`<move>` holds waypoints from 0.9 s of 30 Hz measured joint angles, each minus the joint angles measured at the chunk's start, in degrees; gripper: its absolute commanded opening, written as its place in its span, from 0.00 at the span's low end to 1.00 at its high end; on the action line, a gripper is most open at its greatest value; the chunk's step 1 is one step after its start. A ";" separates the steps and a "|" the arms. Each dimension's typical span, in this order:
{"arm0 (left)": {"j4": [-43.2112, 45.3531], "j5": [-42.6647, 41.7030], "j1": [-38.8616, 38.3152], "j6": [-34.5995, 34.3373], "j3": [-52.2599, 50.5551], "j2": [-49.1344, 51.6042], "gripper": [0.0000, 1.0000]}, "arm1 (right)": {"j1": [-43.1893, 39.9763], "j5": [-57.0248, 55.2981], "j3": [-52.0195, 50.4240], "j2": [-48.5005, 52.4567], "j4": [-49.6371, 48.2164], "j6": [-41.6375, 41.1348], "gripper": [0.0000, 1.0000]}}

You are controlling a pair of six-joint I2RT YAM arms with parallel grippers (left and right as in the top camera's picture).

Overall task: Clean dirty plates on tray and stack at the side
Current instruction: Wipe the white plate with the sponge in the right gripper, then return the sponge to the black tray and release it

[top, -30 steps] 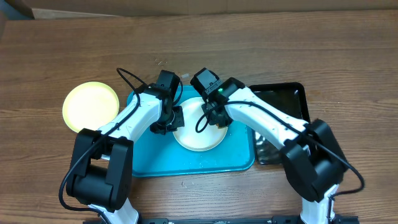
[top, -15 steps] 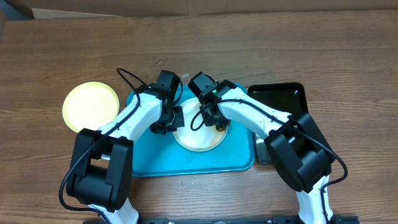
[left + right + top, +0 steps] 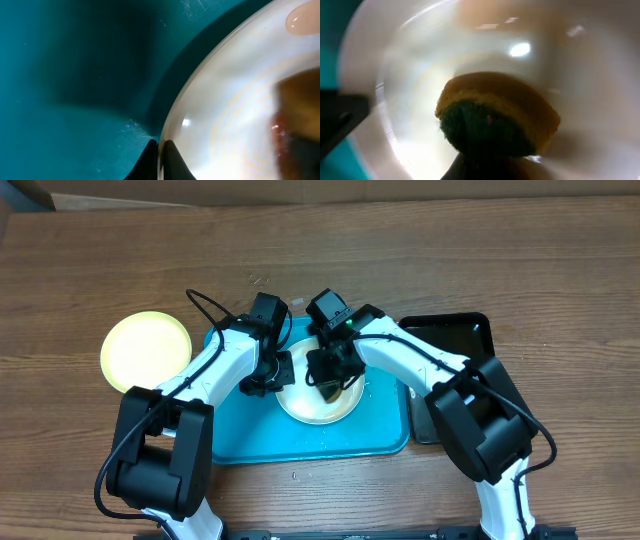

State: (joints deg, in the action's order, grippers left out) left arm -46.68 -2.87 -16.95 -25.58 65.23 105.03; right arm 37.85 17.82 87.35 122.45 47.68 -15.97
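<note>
A white plate (image 3: 318, 406) lies on the turquoise tray (image 3: 245, 438). My left gripper (image 3: 275, 375) is shut on the plate's left rim; in the left wrist view its fingertips (image 3: 161, 152) pinch the white rim (image 3: 225, 100) over the tray (image 3: 75, 75). My right gripper (image 3: 330, 375) is shut on a yellow-and-green sponge (image 3: 495, 117) and presses it on the inside of the plate (image 3: 420, 75). A pale yellow-green plate (image 3: 146, 350) lies on the table left of the tray. Any third plate is hidden.
A glossy black tray (image 3: 462, 338) sits right of the turquoise tray, partly under my right arm. The wooden table (image 3: 450, 250) stretches behind. A cardboard box edge (image 3: 200, 198) runs along the far side.
My right gripper with the sponge has moved from the plate's right part toward its middle. The left gripper has held still on the rim.
</note>
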 measured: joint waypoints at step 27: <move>0.20 -0.09 0.00 0.02 0.00 0.00 0.04 | -31.32 -9.99 -0.35 -9.44 22.86 10.27 0.04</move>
State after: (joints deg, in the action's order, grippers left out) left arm -46.48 -2.96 -16.95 -25.56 65.23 105.03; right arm 6.52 7.84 87.00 113.01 70.54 -5.69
